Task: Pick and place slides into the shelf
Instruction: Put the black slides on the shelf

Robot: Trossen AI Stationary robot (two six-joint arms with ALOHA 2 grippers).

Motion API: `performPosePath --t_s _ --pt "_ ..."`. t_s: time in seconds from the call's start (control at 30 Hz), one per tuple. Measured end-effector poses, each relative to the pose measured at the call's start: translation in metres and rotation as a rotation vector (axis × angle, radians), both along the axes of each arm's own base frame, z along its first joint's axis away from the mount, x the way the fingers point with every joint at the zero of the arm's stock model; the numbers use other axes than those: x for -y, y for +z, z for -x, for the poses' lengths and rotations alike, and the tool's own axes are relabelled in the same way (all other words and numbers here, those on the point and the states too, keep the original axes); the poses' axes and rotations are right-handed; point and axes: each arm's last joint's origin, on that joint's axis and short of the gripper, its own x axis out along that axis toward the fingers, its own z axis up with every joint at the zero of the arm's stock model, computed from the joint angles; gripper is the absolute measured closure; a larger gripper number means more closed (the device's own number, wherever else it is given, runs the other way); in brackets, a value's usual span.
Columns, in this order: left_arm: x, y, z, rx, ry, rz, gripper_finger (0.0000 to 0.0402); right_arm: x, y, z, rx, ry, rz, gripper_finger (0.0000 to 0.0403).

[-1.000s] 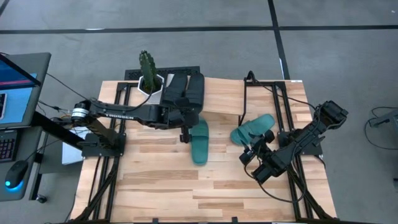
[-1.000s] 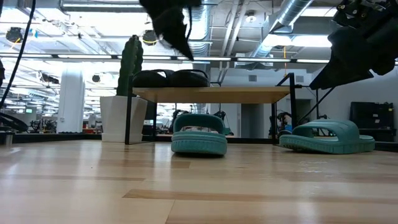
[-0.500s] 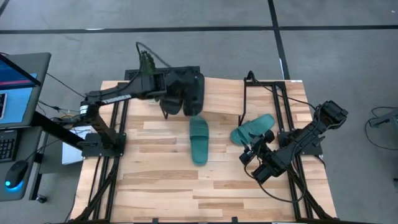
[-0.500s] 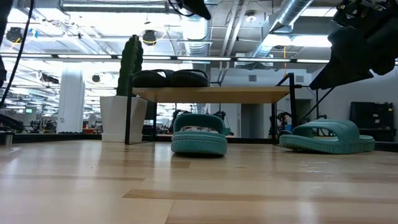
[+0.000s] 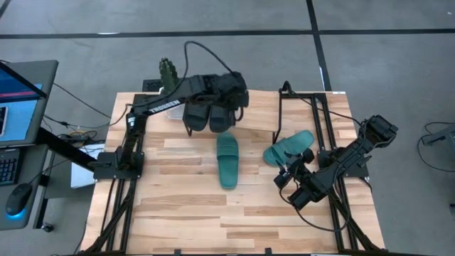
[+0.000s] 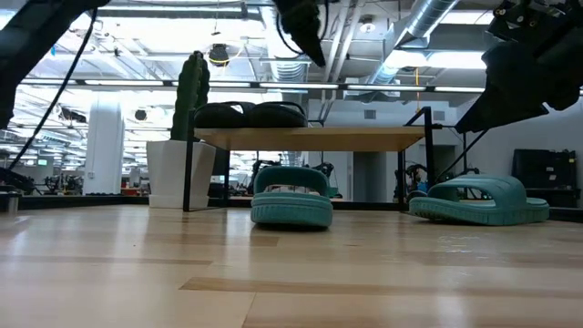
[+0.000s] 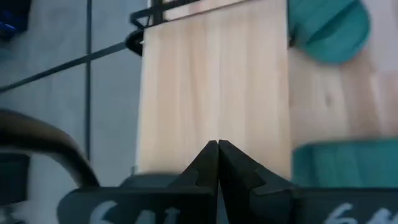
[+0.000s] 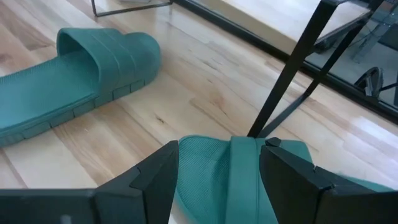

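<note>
At the far left of the table (image 5: pixel 185 213) stands a potted cactus (image 5: pixel 166 71), beside the shelf (image 5: pixel 249 110). Two black slides (image 5: pixel 206 114) already lie on the shelf's left part, side by side. The left claw (image 5: pixel 238 96) hangs above the shelf just right of them, clenched on nothing; the bare board under it in its wrist view suggests it has nothing more to do there. Next comes a teal slide (image 5: pixel 227 161) flat on the table in front of the shelf, strap toward the shelf. Right of that, by the shelf's black frame leg, lies the second teal slide (image 5: pixel 289 147). The right claw (image 5: pixel 290 173) is low over it, about half open with the fingers straddling the strap, probably lined up to grasp, though contact is hard to judge.
</note>
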Motion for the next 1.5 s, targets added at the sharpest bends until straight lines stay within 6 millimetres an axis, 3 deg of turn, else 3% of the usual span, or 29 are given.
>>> performPosePath --t_s 0.13,0.27,0.47,0.73,0.93,1.03,1.17,1.33,1.5 --pt "-0.011 0.008 0.01 -0.037 0.071 -0.102 0.0401 0.0 0.0 0.0 -0.012 -0.002 -0.01 0.0194" --pt "-0.023 -0.001 0.015 -0.092 0.091 -0.031 0.0401 0.0 0.0 0.0 -0.014 -0.003 -0.014 0.0194" --pt "-0.022 0.006 0.014 0.009 0.129 0.038 0.0401 -0.001 -0.001 0.0 -0.004 -0.004 -0.022 0.0194" --pt "0.018 0.081 0.06 0.318 0.077 0.106 0.0401 -0.002 0.001 -0.004 0.135 -0.022 -0.017 0.0194" --pt "0.062 0.146 0.126 0.594 -0.045 0.116 0.0401 -0.007 0.02 -0.02 0.32 0.038 0.276 0.0194" --pt "0.08 0.154 0.156 0.648 -0.07 0.099 0.0401 -0.002 0.037 -0.035 0.258 0.018 0.398 0.0194" --pt "0.091 0.14 0.194 0.731 0.017 0.036 0.0401 0.017 0.063 -0.059 0.142 -0.068 0.508 0.0194" --pt "0.094 0.095 0.24 0.867 0.081 0.048 0.0401 0.06 0.091 -0.083 -0.068 -0.198 0.57 0.0194" --pt "0.095 0.055 0.288 1.057 0.109 0.091 0.0401 0.105 0.122 -0.102 -0.249 -0.256 0.485 0.0194"
